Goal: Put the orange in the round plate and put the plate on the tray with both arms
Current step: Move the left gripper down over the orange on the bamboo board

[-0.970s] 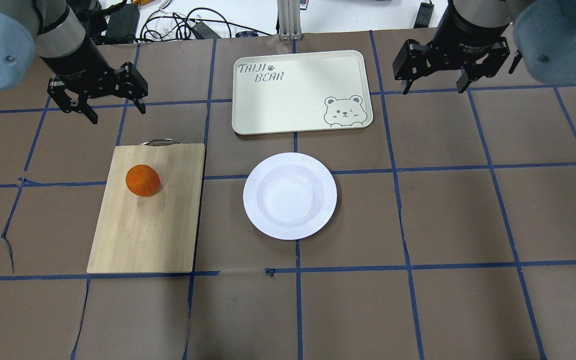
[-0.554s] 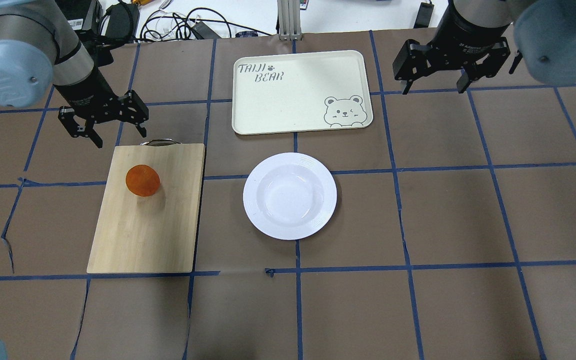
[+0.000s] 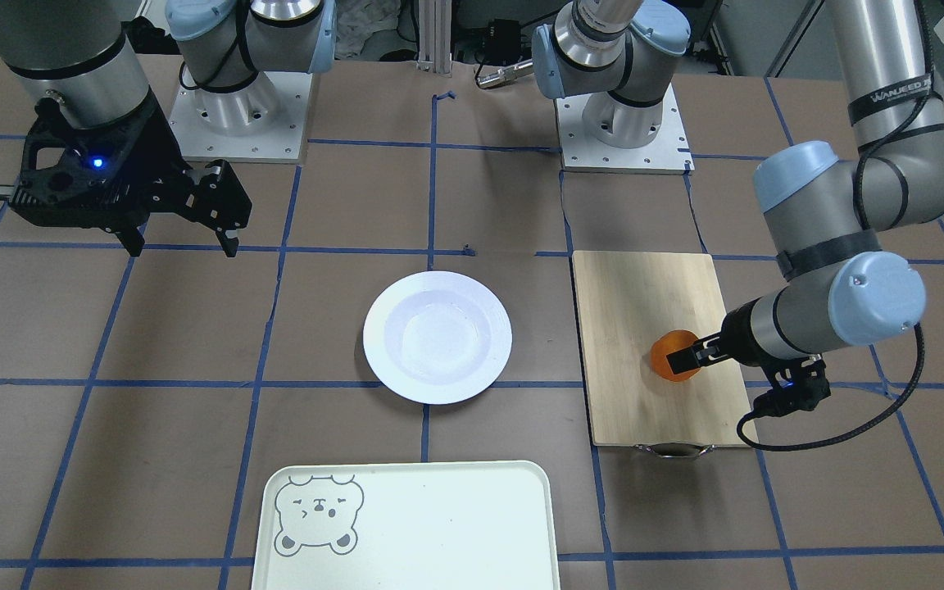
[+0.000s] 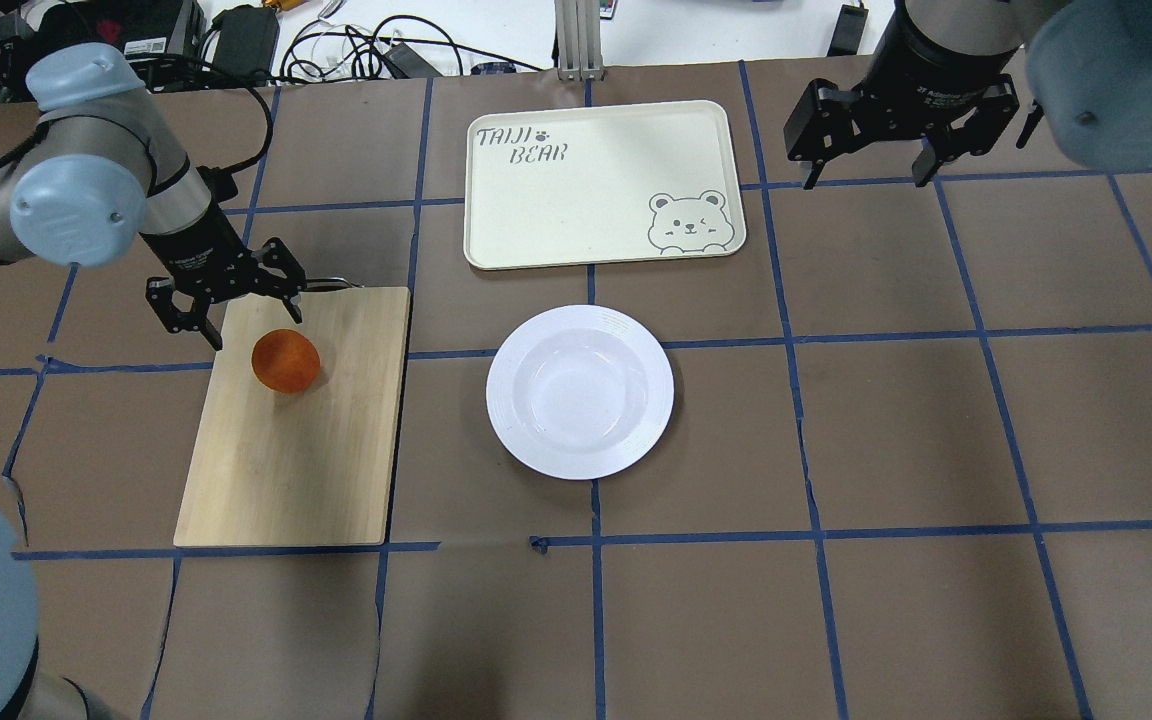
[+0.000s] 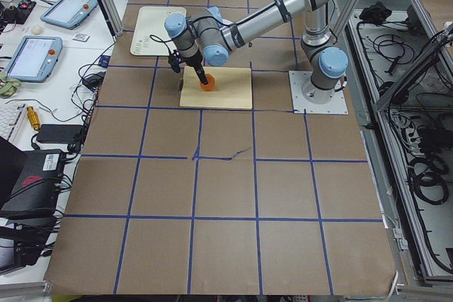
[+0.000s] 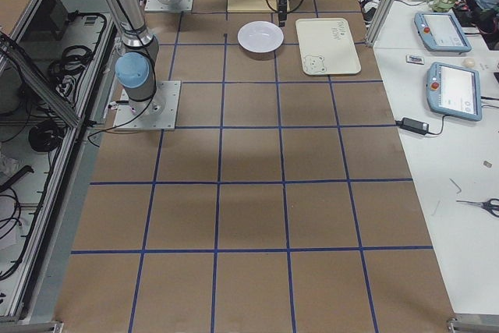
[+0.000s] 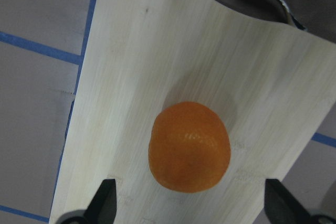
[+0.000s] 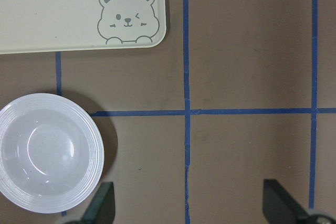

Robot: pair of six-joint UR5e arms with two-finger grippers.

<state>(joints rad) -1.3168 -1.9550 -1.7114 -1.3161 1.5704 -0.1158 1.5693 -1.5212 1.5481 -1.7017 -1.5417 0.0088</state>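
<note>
Pickup of the orange (image 4: 286, 361) looks in hand: it sits on the board (image 4: 286, 470), well apart from the plate (image 4: 526, 345); the left tool (image 4: 256, 330), jaws apart close over it, should next drop astride and close, while the right tool (image 4: 867, 183) hangs apart beside the tray (image 4: 596, 215).

At left, left arm (image 4: 76, 195) bent at elbow, wrist angled down; left end effector (image 4: 254, 326) low over table (image 4: 836, 450), fingers (image 7: 105, 205) spread wide, clasping nothing. At far right, right arm (image 4: 956, 40) holds wrist vertical; right end effector (image 4: 867, 180) high above table, pointing straight down, fingers parted, empty.
</note>
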